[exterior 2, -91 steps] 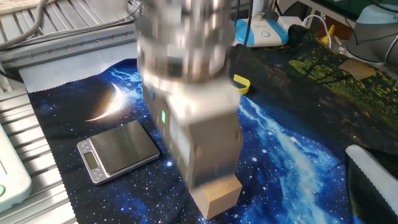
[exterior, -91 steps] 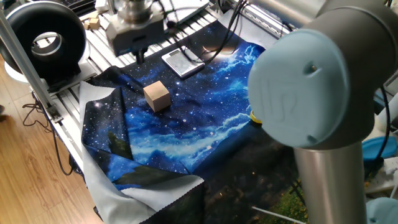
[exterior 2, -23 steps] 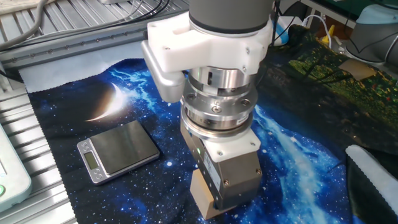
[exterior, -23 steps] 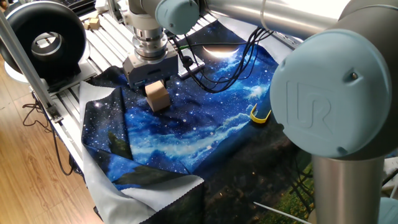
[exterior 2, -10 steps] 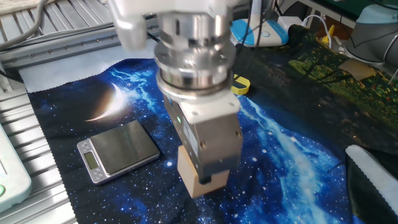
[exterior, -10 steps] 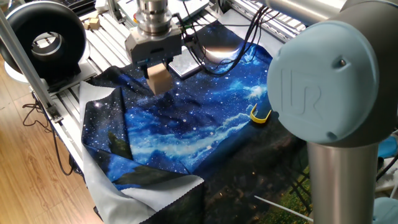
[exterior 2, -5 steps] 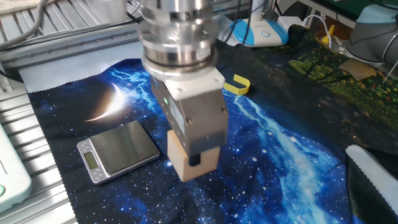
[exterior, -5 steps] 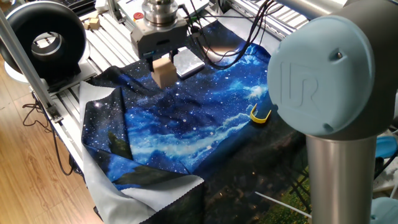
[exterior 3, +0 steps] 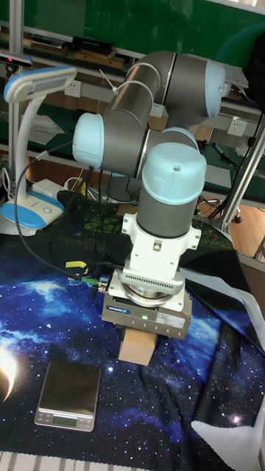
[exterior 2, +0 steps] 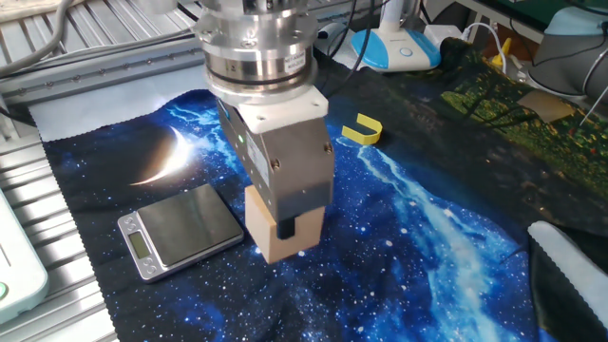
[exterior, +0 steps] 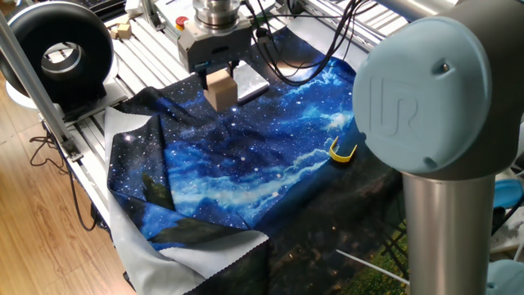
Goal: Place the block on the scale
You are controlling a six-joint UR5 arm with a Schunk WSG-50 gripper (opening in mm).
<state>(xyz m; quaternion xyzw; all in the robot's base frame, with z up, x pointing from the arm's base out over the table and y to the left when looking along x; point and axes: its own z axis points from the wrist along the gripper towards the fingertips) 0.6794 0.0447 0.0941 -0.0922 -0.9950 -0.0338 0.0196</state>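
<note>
claw (exterior 2: 285,231) gripping the block (exterior 2: 281,235), holding it above the galaxy-print cloth (exterior 2: 427,228) | scale (exterior 2: 180,229) lying just beside | cloth covering the bench (exterior: 135,49) | wooden floor (exterior: 41,238) showing below

A starry blue galaxy cloth (exterior: 246,164) covers the table, its grey underside folded up at one corner; a small yellow curved piece (exterior 2: 362,129) lies on it; a black ring light (exterior: 57,53) stands beside.

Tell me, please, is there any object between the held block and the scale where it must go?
Nothing visible does. The gripper holds the block above the starry cloth, close beside the scale. The scale's plate is bare. The yellow curved piece lies on the far side, off the way.
</note>
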